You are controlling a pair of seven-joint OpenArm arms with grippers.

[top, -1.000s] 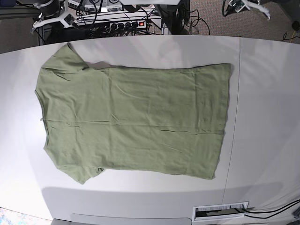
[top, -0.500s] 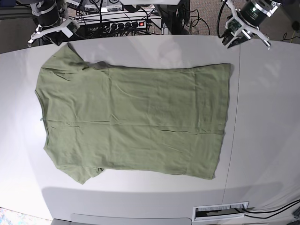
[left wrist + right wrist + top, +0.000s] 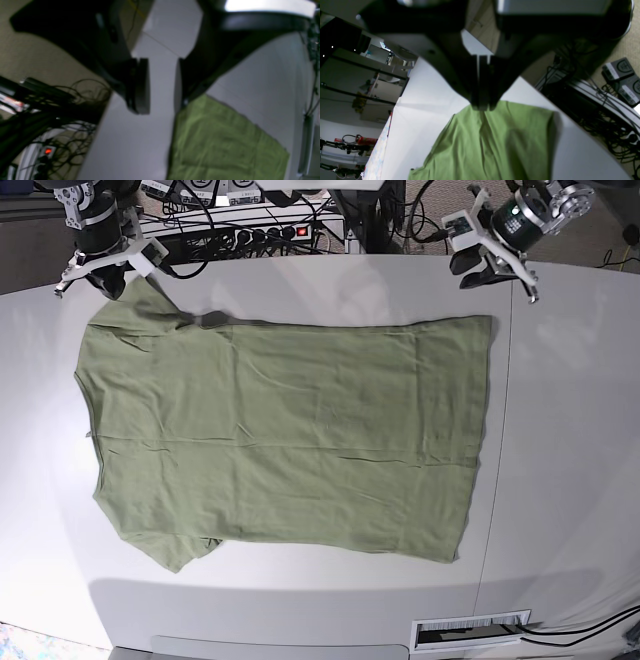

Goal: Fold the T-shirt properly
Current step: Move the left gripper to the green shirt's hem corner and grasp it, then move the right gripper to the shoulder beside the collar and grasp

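1. Left hand (image 3: 492, 268): at the far edge of the base view, on its right side, angled down and inward. Fingers (image 3: 140, 85) parted, a clear gap between them, nothing in it.
2. Right hand (image 3: 100, 272): at the far edge, on that view's left side, pointing down. Fingers (image 3: 483, 82) pressed together, only a thin slit between them; nothing gripped.
3. Both arms enter from the far side.

One T-shirt (image 3: 285, 440) lies on one table (image 3: 570, 440). Two grippers are in view — the left gripper (image 3: 490, 272) and the right gripper (image 3: 108, 280) — one at each far corner. One power strip (image 3: 262, 233), with one red switch lit.
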